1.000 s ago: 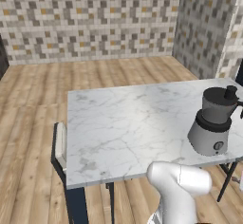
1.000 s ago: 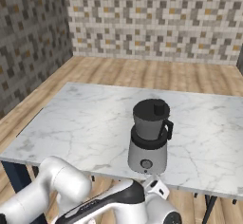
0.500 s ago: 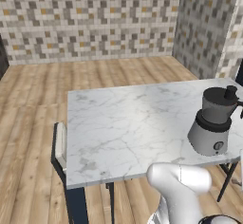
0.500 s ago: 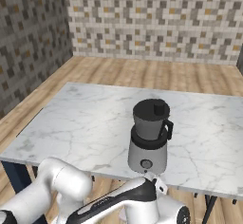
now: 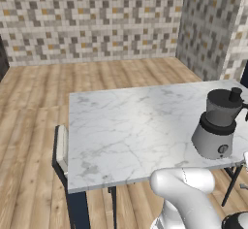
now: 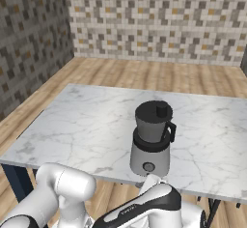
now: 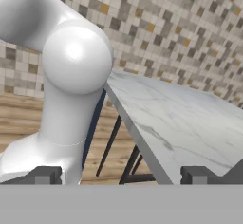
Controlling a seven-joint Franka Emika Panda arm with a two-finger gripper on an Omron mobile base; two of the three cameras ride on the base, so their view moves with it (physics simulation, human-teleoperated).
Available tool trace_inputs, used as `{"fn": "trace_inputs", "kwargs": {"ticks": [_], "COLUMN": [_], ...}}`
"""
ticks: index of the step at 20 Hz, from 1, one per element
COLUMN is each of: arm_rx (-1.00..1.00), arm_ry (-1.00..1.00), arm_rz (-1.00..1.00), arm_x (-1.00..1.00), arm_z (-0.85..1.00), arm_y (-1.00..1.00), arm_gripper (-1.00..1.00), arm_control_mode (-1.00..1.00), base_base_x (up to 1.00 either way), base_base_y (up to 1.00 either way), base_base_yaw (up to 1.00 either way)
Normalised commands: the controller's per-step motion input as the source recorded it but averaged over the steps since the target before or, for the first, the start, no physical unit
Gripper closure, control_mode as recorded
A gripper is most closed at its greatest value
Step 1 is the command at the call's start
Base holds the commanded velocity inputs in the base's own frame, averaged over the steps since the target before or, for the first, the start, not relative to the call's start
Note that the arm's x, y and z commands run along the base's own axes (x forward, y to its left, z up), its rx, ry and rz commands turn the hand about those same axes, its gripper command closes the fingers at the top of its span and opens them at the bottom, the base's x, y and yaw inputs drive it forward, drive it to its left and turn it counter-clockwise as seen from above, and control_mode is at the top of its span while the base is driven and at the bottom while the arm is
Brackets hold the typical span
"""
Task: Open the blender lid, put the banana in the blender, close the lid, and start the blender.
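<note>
We find the blender (image 6: 151,142), a round grey metallic base with a dark translucent tapered jar, standing near the front edge of the white marble table (image 5: 131,126), with the flat round black blender lid (image 6: 154,111) seated on the jar, so nothing is opened yet. The two-finger gripper (image 7: 121,174) hangs low beside the table with its dark fingertips (image 7: 45,174) spread wide and empty, released, which we judge suits a first reach for the lid knob. We cannot locate the banana.
</note>
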Motion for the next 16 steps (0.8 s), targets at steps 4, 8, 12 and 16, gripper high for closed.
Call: {"fn": "trace_inputs", "kwargs": {"ticks": [4, 8, 12, 16], "arm_rx": [0.07, 0.02, 0.0, 0.0], "arm_ry": [-0.04, -0.06, -0.02, 0.0], "arm_rz": [0.0, -0.06, -0.1, -0.13], "arm_x": [0.0, 0.0, 0.0, 0.0], "arm_z": [0.1, 0.01, 0.02, 0.14], "arm_y": [0.0, 0.03, 0.32, 0.5], "arm_gripper": [-1.0, -1.0, -1.0, -1.0], "arm_control_mode": [-1.0, -1.0, -1.0, -1.0], "base_base_x": [0.0, 0.0, 0.0, 0.0], "base_base_y": [0.0, 0.0, 0.0, 0.0], "base_base_yaw": [0.0, 0.0, 0.0, 0.0]}}
